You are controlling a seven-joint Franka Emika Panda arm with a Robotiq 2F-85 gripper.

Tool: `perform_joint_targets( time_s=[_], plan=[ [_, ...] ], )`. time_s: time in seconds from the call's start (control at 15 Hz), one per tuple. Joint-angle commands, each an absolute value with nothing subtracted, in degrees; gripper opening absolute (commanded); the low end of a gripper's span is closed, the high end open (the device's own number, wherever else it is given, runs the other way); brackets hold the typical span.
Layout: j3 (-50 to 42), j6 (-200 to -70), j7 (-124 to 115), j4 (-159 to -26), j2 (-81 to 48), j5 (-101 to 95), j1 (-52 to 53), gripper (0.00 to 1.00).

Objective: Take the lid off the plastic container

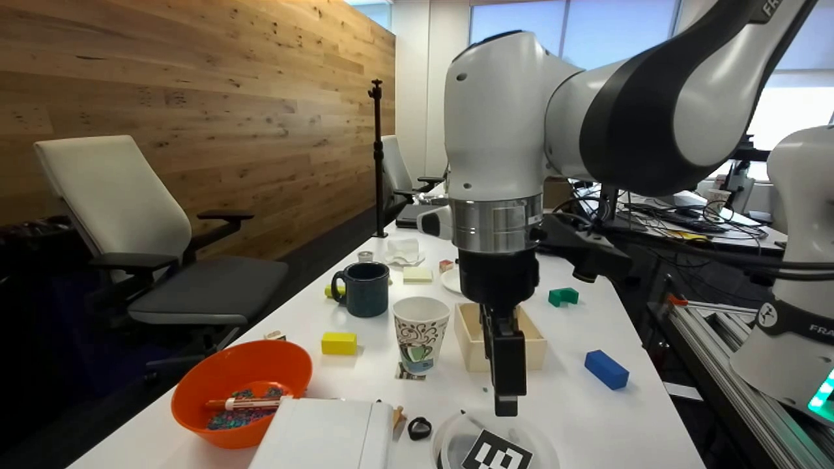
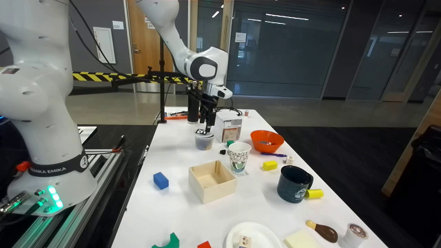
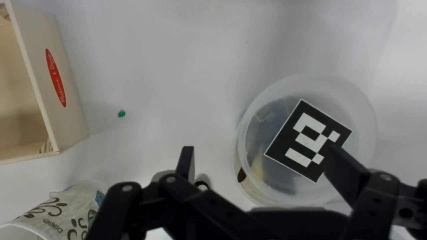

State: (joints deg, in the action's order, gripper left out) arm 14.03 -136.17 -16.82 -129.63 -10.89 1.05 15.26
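The gripper [image 3: 262, 158] hangs near the lid [image 3: 304, 140], its fingers wide apart. The lid sits on the plastic container [image 2: 204, 143], far off in an exterior view, left of the white box [image 2: 230, 123].

Lid [image 3: 305, 138]: translucent, blk/wht sq. pattern. Container [image 2: 204, 143]: greyish, see-thru. Bowl [image 2: 268, 148]: orange. Cup [image 1: 422, 335]: wht w/ brn swirls. Mug [image 2: 292, 188]: dk teal. Bench [image 2: 151, 213]: wht.

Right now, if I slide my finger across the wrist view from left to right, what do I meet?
Wooden box, tiny green bit, small black ring-shaped thing, then the round patterned lid. The claw and the paper cup overlap these from side to side, so I left them out.
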Motion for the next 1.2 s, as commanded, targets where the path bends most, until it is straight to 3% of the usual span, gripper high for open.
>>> perform_joint_targets(
  time_s=[0.0,1.13],
  plan=[
    [13.3,-134.3,-18.6,-128.1,-12.3,-0.5,16.4,1.0],
    [11.4,-139.9,-17.6,-128.4,-16.1,6.8,14.7,1.0]
  ],
)
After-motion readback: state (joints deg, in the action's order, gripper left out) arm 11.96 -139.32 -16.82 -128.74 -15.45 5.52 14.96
